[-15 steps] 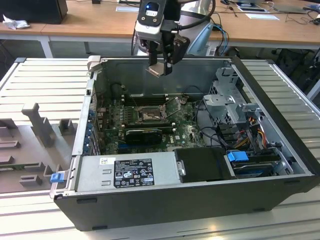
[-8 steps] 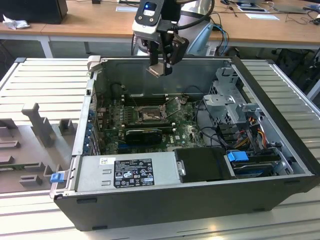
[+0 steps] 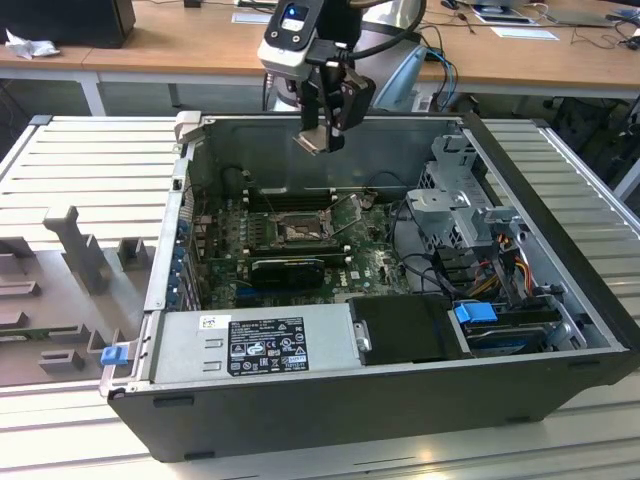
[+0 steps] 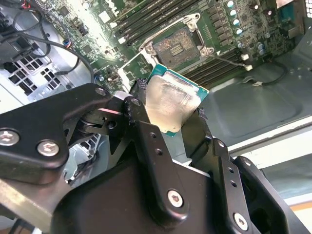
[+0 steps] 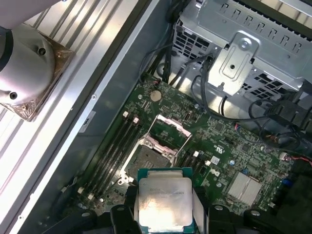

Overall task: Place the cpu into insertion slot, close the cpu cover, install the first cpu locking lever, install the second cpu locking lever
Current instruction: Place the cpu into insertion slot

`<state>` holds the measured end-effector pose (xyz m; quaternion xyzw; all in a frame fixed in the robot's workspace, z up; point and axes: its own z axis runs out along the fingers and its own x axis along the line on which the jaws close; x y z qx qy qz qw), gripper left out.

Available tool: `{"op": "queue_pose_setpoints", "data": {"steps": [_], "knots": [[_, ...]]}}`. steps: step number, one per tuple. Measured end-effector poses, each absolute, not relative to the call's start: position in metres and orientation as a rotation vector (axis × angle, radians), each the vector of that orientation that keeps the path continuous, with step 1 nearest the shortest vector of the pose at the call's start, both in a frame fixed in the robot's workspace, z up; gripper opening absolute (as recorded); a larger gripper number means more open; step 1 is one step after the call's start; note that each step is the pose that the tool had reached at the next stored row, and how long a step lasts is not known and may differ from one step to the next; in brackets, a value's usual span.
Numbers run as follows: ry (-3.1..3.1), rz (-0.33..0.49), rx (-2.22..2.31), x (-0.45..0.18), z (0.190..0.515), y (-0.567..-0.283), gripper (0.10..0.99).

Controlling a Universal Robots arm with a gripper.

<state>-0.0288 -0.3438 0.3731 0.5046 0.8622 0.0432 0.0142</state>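
Above the open computer case, the end effector was clamped on the cpu, clear of the bare insertion slot; the cpu cover stood open.

Exterior view: green motherboard inside a dark grey computer case. The power supply is silver-grey and carries a black label with white print. At the right are a blue clip and orange and yellow wires. The table is ribbed and light grey. Second wrist view: black gripper; cpu with a silver-grey top and green border; insertion slot with a dull grey-gold contact field in a silver metal frame.
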Motion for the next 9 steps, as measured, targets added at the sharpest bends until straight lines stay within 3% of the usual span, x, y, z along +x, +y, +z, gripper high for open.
{"op": "queue_pose_setpoints", "data": {"steps": [9], "knots": [[2.627, 0.133, 1.661, -0.0288, 0.3726, -0.3438, 0.529]]}}
